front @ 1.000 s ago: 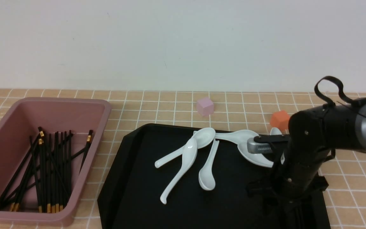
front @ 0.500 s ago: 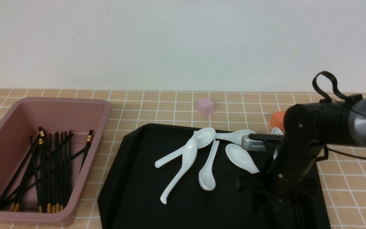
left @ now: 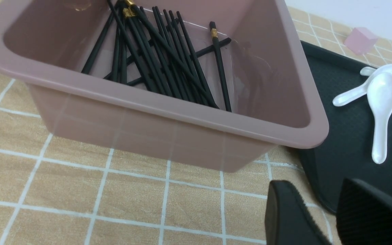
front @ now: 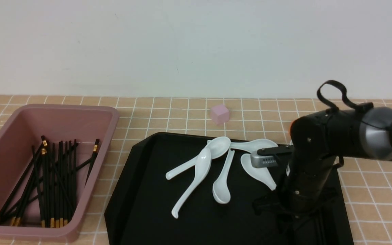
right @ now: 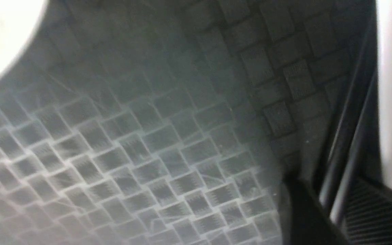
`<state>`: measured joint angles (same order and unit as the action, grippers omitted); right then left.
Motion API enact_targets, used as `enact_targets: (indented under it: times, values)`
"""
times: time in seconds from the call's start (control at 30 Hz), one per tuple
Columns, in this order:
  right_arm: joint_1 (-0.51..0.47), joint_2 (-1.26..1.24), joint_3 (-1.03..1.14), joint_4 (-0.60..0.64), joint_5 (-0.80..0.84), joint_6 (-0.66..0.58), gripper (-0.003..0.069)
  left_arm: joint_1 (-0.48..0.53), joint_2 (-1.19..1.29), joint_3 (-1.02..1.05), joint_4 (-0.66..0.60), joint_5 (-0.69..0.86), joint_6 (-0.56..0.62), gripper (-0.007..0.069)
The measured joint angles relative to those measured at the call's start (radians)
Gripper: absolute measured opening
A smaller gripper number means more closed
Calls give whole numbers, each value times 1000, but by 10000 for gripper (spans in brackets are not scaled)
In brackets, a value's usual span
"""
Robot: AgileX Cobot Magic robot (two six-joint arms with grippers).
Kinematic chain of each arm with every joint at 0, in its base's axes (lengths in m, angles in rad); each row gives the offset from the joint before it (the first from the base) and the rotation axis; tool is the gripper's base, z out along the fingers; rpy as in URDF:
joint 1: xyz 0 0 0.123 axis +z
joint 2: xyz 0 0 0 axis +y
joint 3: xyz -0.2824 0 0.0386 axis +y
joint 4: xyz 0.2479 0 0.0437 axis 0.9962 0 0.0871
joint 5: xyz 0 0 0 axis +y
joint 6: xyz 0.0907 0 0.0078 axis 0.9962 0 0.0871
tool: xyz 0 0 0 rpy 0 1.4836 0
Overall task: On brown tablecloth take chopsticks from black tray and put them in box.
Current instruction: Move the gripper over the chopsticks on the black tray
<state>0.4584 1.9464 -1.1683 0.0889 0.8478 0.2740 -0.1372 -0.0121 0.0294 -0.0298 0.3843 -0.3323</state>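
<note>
Brown tablecloth (front: 179, 114) | chopsticks (front: 51, 177) lie lengthwise in box (front: 63, 108) | left fingers (left: 284, 217) parted | right fingers' (right: 305, 217) state unclear

The box (front: 63, 107) is set at the left on the tablecloth (front: 168, 115), with the chopsticks (front: 51, 177) lying inside it. The tray (front: 148, 190) is placed just to its right. Soup spoons (front: 202, 163) are clustered on the tray, and a cube (front: 219, 113) is seen behind it.

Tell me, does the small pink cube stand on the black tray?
No, the pink cube stands on the brown tablecloth, beyond the black tray.
</note>
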Motion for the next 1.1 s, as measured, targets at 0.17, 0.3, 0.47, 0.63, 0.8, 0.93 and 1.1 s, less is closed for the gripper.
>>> enact_targets:
  times: [0.17,0.3,0.47,0.63,0.8,0.93,1.1]
  values:
    - [3,10,-11,-23,12,4,139,0,0,0,0,0,0,239]
    - [7,11,-12,-28,16,7,138,0,0,0,0,0,0,239]
    - [7,5,-13,-28,16,8,138,0,0,0,0,0,0,239]
    - [7,-20,-6,-10,12,8,138,0,0,0,0,0,0,239]
    - [11,-42,-17,16,45,0,134,0,0,0,0,0,0,239]
    - [12,-80,-52,68,120,-23,134,0,0,0,0,0,0,239]
    - [12,-107,-96,164,178,-109,134,0,0,0,0,0,0,238]
